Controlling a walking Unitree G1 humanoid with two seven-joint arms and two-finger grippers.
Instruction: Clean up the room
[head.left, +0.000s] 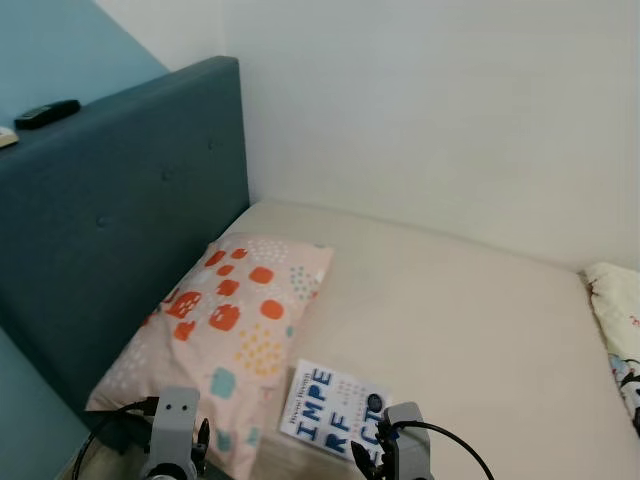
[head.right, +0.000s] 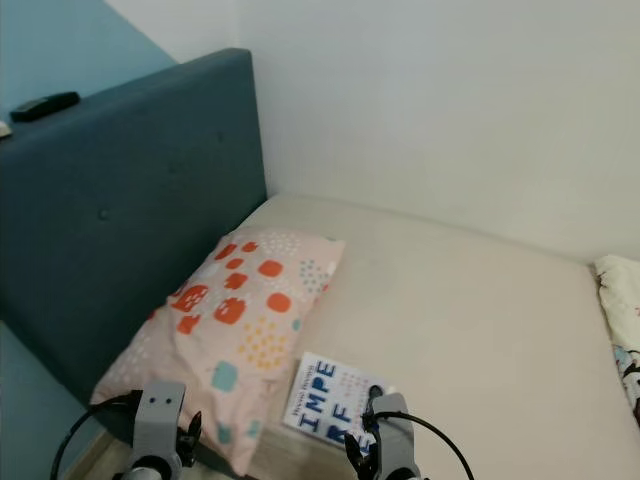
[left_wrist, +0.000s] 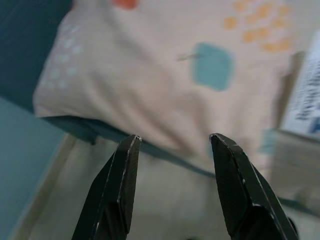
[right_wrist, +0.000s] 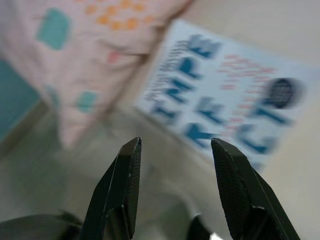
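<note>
My right gripper (right_wrist: 175, 192) hangs open and empty just above the near edge of the bed (head.left: 470, 320), over a white book (head.left: 332, 408) with big blue letters lying flat on the cream sheet. My left gripper (left_wrist: 175, 187) is open too, near the pillow's corner. That spotted pink pillow (head.left: 225, 330) lies beside the book and leans on the teal headboard (head.left: 120, 230). A dark remote (head.left: 47, 113) rests on top.

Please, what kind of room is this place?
Most likely a bedroom. There is a bed with a cream mattress, a padded teal headboard and a patterned pillow. A book lies on the bed beside the pillow.
</note>
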